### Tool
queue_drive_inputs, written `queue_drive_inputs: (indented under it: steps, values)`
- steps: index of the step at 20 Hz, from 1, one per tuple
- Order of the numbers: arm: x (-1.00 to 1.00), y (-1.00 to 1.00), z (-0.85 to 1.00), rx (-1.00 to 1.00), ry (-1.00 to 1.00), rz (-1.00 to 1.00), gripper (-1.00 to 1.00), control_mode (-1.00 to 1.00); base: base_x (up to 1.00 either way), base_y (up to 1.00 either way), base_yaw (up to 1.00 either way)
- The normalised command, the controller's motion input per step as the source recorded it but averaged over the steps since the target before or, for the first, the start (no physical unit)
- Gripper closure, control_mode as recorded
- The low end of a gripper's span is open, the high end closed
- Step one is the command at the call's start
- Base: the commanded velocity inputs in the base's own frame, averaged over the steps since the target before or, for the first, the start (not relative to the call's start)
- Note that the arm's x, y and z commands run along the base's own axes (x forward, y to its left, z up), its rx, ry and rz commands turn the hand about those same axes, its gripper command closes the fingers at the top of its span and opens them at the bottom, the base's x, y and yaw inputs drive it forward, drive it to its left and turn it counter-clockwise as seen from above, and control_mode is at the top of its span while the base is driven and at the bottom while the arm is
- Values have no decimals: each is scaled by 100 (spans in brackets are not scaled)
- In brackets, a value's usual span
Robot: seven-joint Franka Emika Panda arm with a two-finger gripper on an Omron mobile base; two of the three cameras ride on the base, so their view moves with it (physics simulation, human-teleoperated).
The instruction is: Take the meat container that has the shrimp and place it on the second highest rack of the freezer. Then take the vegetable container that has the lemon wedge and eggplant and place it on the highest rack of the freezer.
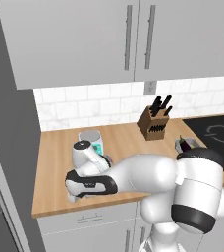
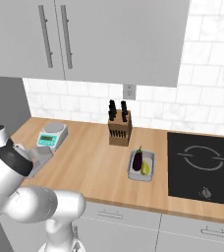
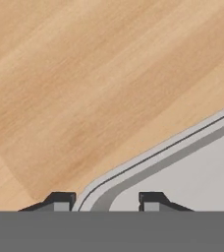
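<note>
Gripper [image 3: 105, 201] is low over the wooden counter [image 3: 60, 74], jaws narrowly apart and straddling the rim of a grey container [image 3: 197, 172]: one tip outside the wall, one inside. Can't tell if they're pinching it yet. Contents aren't visible in the hand view, so I'd judge, not confirm, that this is the meat container with the shrimp. It sits just in front of the kitchen scale [image 2: 51, 135], at the counter's left end. The vegetable container [image 2: 142, 165] with eggplant [image 2: 138, 160] and lemon wedge [image 2: 145, 168] is well to the right of the scale, past the knife block [image 2: 119, 125], next to the cooktop [image 2: 202, 167]. Risks: a one-wall corner grip may let the tray rotate or slip on lift and spill the shrimp; shallow rim bite may pop off; the arm is folded tight near the scale, so the swing out could clip it.
</note>
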Motion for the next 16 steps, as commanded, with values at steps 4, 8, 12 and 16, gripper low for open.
queue_drive_inputs:
  steps: [4,8,12,16]
  values:
    - [0,0,-1,0,0,0,100,-100,0,0,0]
    - [0,-7,-1,0,0,0,100,-100,0,0,0]
    - [-22,-24,6,0,0,0,100,-100,0,0,0]
    - [-36,-36,34,0,0,0,100,-100,0,0,0]
